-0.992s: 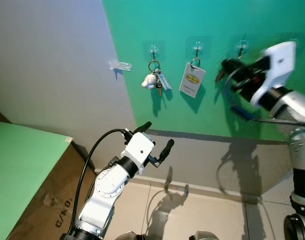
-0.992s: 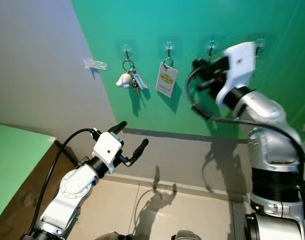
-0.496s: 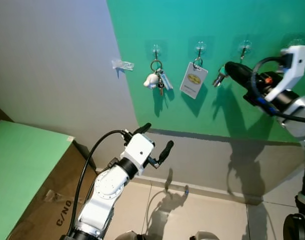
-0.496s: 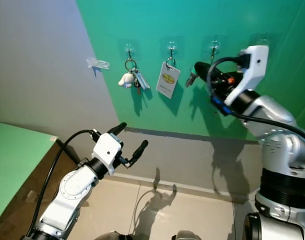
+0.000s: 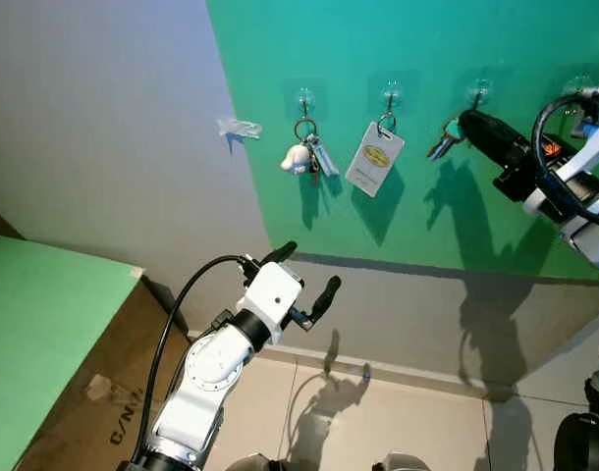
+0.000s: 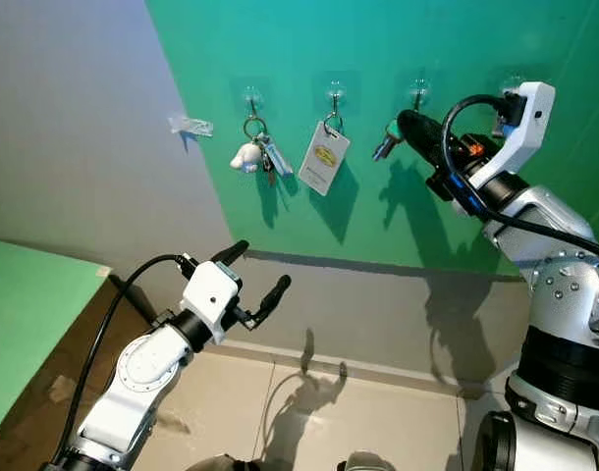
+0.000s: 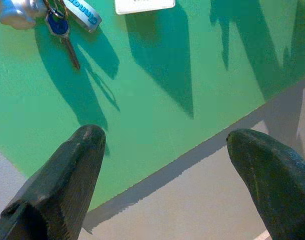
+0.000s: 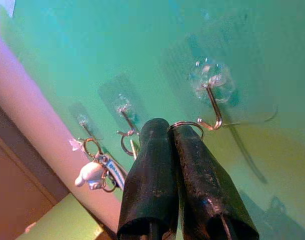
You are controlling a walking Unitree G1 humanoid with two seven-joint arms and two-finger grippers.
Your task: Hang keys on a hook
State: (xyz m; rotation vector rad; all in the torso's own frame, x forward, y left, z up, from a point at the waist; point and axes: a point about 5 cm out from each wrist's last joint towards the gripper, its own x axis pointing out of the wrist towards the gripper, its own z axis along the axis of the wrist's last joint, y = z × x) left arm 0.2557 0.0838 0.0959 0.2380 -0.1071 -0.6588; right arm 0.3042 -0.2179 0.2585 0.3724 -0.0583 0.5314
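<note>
Low down, below the green wall (image 5: 280,59), the left gripper (image 5: 307,273) waits with its fingers wide apart and holds nothing. Up on the wall, a bunch of keys with a white toy (image 5: 304,157) hangs on 1 hook, and a white tag (image 5: 374,158) hangs beside it. Next, the right gripper (image 5: 466,124) pinches the keys (image 5: 443,142) tight, with their ring (image 8: 187,127) just beside the hook (image 8: 211,106).

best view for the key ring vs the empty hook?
Right wrist view: the key ring sits pinched at the right gripper, just beside the hook. Eye views show hook and keys small; left wrist view doesn't help.
</note>
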